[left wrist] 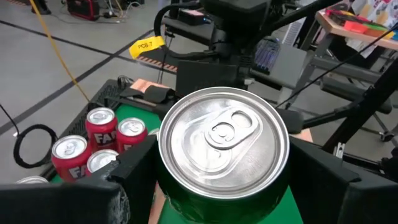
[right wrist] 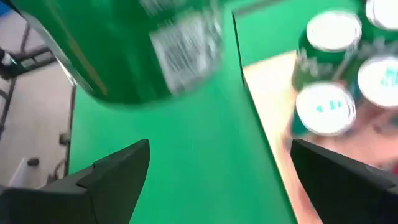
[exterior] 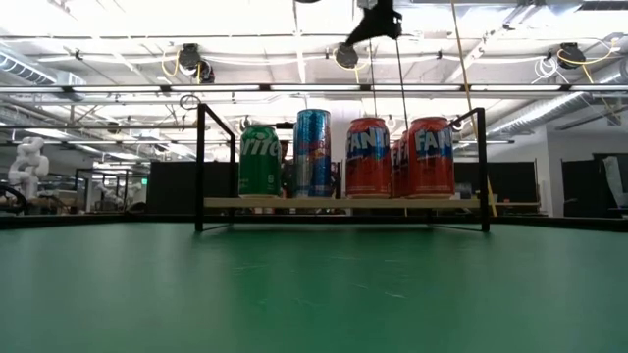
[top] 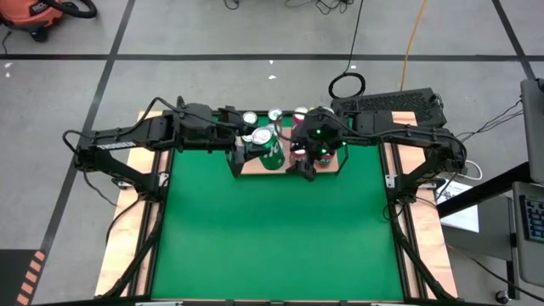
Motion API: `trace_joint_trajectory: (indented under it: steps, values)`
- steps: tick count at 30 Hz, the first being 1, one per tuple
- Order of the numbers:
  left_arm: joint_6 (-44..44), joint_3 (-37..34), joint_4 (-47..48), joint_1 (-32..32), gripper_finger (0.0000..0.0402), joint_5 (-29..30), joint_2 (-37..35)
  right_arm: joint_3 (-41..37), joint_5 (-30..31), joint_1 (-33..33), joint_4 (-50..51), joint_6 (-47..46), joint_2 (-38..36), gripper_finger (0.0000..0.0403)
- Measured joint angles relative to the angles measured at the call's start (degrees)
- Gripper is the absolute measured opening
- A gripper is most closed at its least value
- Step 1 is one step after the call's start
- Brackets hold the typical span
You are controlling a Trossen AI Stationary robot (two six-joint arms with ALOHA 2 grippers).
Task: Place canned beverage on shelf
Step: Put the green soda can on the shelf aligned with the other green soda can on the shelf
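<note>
The left gripper [left wrist: 217, 186] was clamped around a green can [left wrist: 222, 155] over the shelf [top: 252, 167] at the table's far edge; the right gripper [right wrist: 217, 180] hung wide open, holding nothing.

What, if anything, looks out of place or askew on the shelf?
Nothing stands out. Green, blue and red cans stand upright on the shelf; the left gripper holds another green can above it.
</note>
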State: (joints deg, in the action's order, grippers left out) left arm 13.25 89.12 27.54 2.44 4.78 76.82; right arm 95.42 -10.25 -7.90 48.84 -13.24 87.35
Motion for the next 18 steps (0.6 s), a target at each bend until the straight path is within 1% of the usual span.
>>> trace_joint_trajectory:
  steps: [4,9,13,18]
  values:
    - [-1.36,0.02,2.3,-0.26,0.0277,0.12,-0.07,-0.07,-0.25,0.12,3.89,-2.6,-0.68,0.0379]
    - [-7.76,-0.62,13.14,-0.33,0.0277,2.41,-0.15,-0.07,-0.36,1.22,4.41,-6.14,-3.23,0.038]
    - [-12.26,-3.19,13.27,-0.33,0.0277,3.05,-0.57,-0.07,-0.27,2.45,4.62,-9.04,-5.48,0.038]
    - [-12.23,-9.32,11.42,0.07,0.0277,3.37,-1.95,-0.07,-0.04,4.41,4.62,-14.48,-7.76,0.038]
